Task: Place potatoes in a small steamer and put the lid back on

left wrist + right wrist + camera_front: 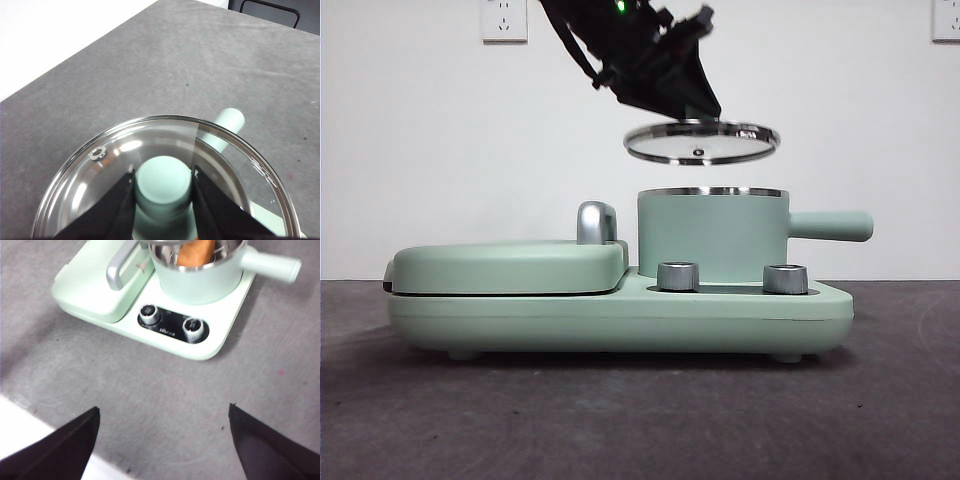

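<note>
My left gripper (692, 112) is shut on the mint-green knob (163, 185) of the glass lid (701, 143) and holds it slightly tilted in the air, a short way above the small steamer (712, 234). The steamer is a mint-green pot with a steel rim and a stubby side handle (832, 225), standing on the cooker base (620, 315). In the right wrist view the orange-brown potato (196, 253) lies inside the steamer (200, 282). My right gripper (162, 432) is open and empty, back over the table in front of the cooker.
The flat mint-green griddle cover (505, 265) with a chrome handle (597, 222) lies shut to the left of the steamer. Two steel dials (678, 276) sit on the base front. The table is grey; a white wall with sockets stands behind.
</note>
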`<state>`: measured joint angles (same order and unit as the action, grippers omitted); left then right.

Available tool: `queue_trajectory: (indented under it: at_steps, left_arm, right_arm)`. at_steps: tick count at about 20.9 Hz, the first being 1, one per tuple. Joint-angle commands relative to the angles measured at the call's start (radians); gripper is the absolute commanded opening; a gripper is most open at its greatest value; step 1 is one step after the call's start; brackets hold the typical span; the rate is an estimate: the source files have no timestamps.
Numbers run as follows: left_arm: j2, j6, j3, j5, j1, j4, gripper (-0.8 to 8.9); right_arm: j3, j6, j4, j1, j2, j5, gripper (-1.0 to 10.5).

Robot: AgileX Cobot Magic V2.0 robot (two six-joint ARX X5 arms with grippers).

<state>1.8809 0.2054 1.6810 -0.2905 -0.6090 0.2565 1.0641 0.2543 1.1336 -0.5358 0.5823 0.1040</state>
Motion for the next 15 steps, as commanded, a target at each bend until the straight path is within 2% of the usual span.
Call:
queue_trajectory:
  at_steps: [1,5,15]
  left_arm:
    - [0.031,0.012,0.029,-0.005,-0.014,-0.057,0.06]
    - [0.062,0.075,0.029,-0.005,-0.021,-0.07,0.06]
    - [0.097,0.079,0.029,-0.005,-0.021,-0.071,0.06]
  right_arm:
    - [-0.018,0.057,-0.031,-0.005,-0.039,0.002,4.1]
    - [-0.022,0.061,-0.033,-0.005,-0.05,0.003,4.1]
    - [-0.022,0.061,-0.034,-0.005,-0.049,0.003,4.1]
